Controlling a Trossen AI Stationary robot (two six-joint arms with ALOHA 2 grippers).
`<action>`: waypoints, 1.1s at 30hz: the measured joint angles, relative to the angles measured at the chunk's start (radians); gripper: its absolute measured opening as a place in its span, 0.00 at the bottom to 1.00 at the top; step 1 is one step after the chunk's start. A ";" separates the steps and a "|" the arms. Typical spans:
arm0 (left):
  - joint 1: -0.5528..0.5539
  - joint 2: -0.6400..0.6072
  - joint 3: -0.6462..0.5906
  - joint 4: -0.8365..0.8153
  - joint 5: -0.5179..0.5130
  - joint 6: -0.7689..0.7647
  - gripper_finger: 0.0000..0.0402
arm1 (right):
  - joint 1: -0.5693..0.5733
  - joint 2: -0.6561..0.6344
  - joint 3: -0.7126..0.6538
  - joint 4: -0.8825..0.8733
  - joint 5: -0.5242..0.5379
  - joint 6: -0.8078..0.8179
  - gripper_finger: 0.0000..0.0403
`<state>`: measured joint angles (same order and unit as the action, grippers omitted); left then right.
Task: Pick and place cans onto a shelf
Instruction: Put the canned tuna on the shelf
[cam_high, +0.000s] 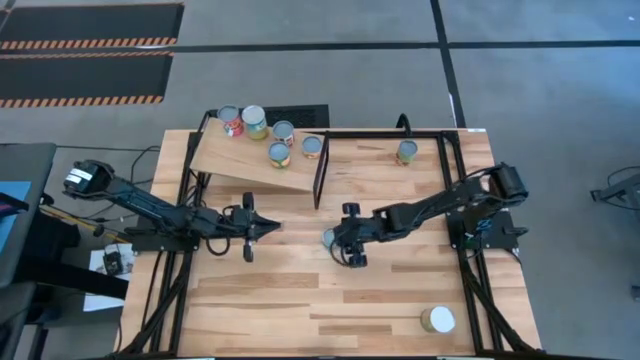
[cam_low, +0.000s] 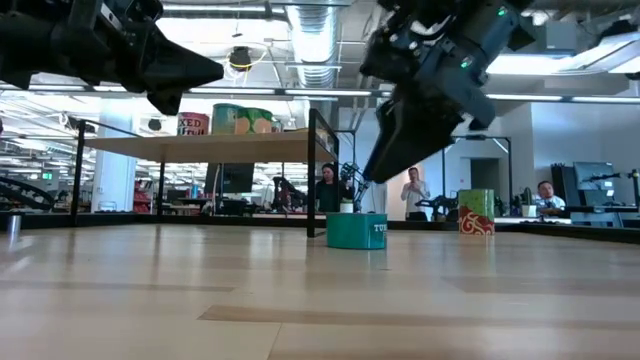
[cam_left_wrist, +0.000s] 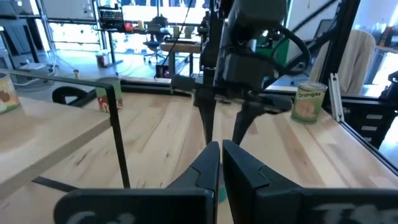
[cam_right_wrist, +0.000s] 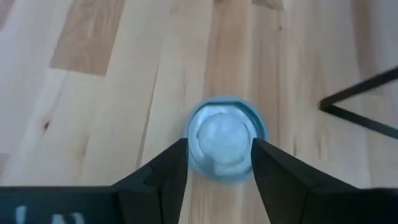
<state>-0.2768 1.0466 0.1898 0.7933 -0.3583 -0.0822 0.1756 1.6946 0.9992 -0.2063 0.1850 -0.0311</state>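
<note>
- While poised over the teal can (cam_right_wrist: 226, 138) mid-table, right gripper (cam_right_wrist: 219, 163) about half open, one finger on either side of the silvery top, nothing held; from the low view, fingertips above the can (cam_low: 356, 230), which stands on the tabletop (cam_high: 400, 290).
- Judged as the approach step of a pick: straddling done, descent and closing yet to come.
- Next move, by estimate: straight down until the pads flank the can wall, then a squeeze, then a lift high enough to clear the shelf's (cam_high: 250, 160) black frame post (cam_high: 320, 170) just far-left of the can.
- Left gripper (cam_high: 268, 228) closed and empty, hovering to the left of the can, tips aimed at the right arm; near enough to matter if the carry swings left.
- Five cans (cam_high: 270, 135) already grouped along the far side of the shelf board, two red and green ones at the far left, three more to their right; free board on the near side.
- One can with an orange label (cam_high: 406, 151) at the far right of the table, beyond the shelf; a wider cream-topped can (cam_high: 437, 319) near the front right edge, well apart from everything.
- Open planks near and right of the teal can: plenty of room for withdrawal on that side.
- Beyond the table's far edge, people (cam_low: 410, 192) in the room, well clear.
</note>
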 joint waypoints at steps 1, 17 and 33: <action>0.000 0.000 0.000 -0.006 -0.001 0.000 0.02 | 0.003 0.017 0.012 -0.009 0.000 -0.003 0.48; 0.000 0.000 0.000 -0.026 -0.021 -0.019 0.02 | 0.013 0.207 0.118 -0.064 0.011 -0.022 0.32; 0.000 0.000 0.001 -0.040 -0.078 -0.042 0.02 | 0.024 0.112 0.264 -0.115 -0.212 -0.156 0.02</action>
<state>-0.2768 1.0470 0.1904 0.7532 -0.4358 -0.1246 0.1992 1.8070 1.2632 -0.3210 -0.0274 -0.1869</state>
